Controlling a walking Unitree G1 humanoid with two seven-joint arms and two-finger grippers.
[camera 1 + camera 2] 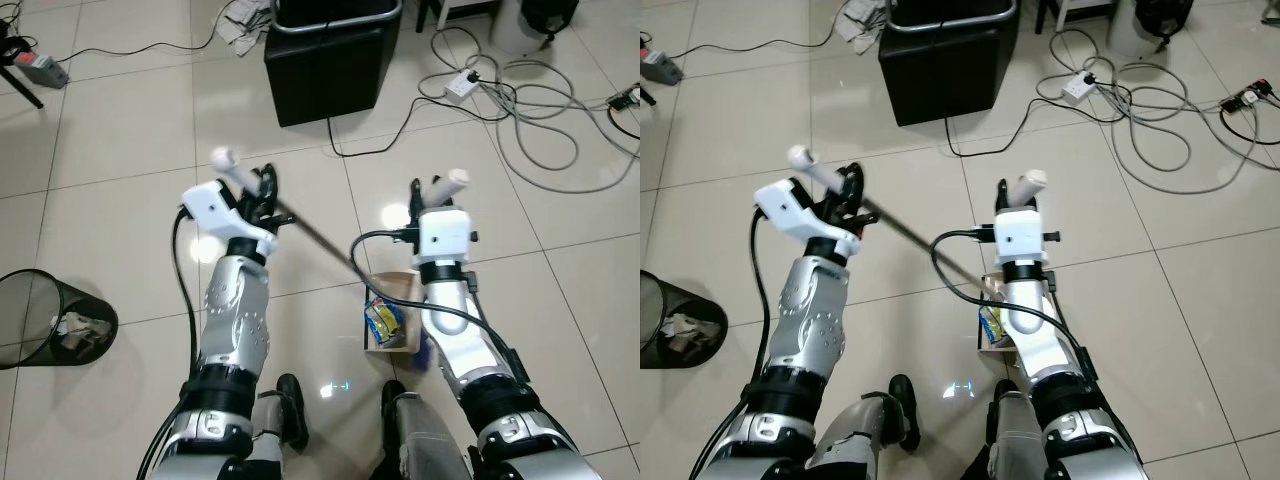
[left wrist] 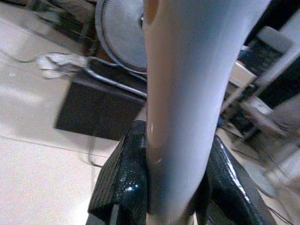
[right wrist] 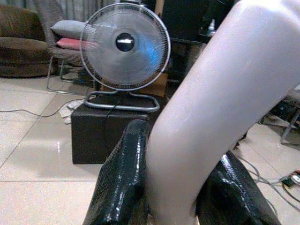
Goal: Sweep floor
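— Left eye view first: what are we holding?

— Our left gripper (image 1: 262, 190) is closed round a white grip (image 1: 228, 160). In the left wrist view the black fingers (image 2: 124, 183) press that grip from both sides. A dark rod (image 1: 320, 240) runs from it, slanting down and to our right, to the brown pan (image 1: 392, 285) on the floor by our right foot.

— And the other arm?

— Our right gripper (image 1: 428, 190) is clamped on a pale handle (image 1: 450, 180) of its own, its fingers (image 3: 122, 178) hugging it in the right wrist view. Something blue (image 1: 424, 352) shows under that arm beside the pan. We take it for bristles, but cannot be sure.

— Where is the rubbish?

— A wrapper (image 1: 383, 318) already lies inside the pan. The mesh bin (image 1: 40, 290) stands well off to our left, with litter in it.

— So what does the next move turn on?

— The rod's long axis points away from the bin. The pan sits at its far, right end, so our left arm, the nearer one, would have to swing it across our body.
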